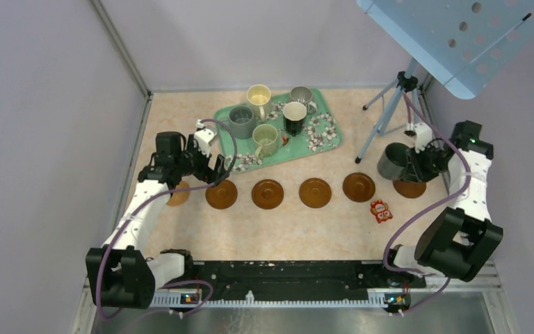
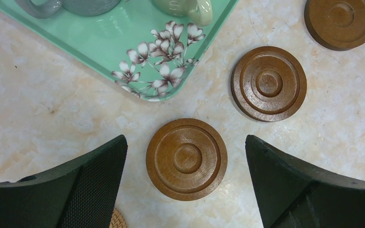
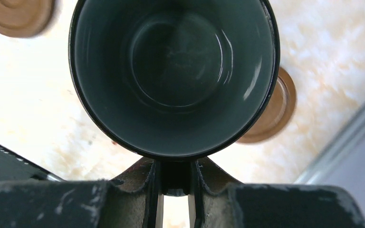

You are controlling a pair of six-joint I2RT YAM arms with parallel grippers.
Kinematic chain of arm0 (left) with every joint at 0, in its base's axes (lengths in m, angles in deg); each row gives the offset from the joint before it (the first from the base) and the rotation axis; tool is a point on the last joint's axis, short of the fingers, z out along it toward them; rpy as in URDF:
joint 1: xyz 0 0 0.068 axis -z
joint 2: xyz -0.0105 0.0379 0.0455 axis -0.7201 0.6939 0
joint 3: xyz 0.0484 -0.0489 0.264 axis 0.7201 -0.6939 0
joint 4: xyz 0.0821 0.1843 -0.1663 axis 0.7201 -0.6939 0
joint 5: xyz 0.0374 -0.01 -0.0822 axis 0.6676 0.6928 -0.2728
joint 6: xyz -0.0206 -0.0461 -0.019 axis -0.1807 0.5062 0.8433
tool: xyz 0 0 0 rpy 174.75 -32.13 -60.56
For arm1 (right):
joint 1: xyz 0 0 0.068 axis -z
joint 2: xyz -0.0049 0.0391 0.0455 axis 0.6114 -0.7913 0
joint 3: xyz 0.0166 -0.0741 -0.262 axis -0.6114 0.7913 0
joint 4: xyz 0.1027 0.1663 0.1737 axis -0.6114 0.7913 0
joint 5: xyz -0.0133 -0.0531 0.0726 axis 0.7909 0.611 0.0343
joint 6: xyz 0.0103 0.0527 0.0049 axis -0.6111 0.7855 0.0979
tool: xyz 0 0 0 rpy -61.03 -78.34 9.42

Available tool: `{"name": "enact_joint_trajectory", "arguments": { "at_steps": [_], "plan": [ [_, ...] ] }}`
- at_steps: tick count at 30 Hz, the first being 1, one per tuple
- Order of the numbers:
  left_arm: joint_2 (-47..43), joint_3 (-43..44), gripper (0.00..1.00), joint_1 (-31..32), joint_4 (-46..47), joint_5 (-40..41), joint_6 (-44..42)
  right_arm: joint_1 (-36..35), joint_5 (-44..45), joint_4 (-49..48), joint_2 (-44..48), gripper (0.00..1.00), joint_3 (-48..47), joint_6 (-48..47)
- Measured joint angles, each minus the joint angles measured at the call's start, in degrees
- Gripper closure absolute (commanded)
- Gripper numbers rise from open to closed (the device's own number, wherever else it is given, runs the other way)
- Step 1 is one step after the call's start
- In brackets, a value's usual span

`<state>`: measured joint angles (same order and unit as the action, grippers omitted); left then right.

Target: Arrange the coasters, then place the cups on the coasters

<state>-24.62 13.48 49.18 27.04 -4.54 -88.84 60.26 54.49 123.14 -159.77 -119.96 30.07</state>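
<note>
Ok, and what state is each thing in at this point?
Coasters: flat in a row, none bearing a mug.
Left gripper: open above one of them.
Right gripper: shut on the dark mug.
Dark mug: held, empty, not on a coaster.
Tray mugs: five, upright on the tray.

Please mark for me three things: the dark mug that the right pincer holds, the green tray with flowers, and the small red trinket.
dark mug (image 3: 176, 59): right wrist view, on its inner bottom.
green tray (image 2: 104, 40): left wrist view, on its bare floor.
red trinket (image 1: 381, 211): top external view, on its middle.
</note>
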Motion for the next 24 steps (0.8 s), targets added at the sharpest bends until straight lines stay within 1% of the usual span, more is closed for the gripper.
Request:
{"name": "enact_joint_trajectory", "arguments": {
  "at_steps": [4, 8, 14, 24],
  "plan": [
    [0.0, 0.0, 0.01, 0.0, -0.2, -0.2, 0.0, 9.6, -0.9, 1.6, -0.3, 1.0, 0.6, -7.3],
    [0.0, 0.0, 0.01, 0.0, -0.2, -0.3, 0.0, 15.2, -0.9, 0.8, -2.4, 1.0, 1.0, -12.8],
    [0.0, 0.0, 0.01, 0.0, -0.2, -0.3, 0.0, 16.3, -0.9, -4.7, -3.4, 1.0, 5.6, -16.8],
    [0.3, 0.0, 0.01, 0.0, -0.2, -0.3, 0.0, 16.3, -0.1, -12.3, -4.4, 1.0, 9.8, -18.3]
  ]
}}
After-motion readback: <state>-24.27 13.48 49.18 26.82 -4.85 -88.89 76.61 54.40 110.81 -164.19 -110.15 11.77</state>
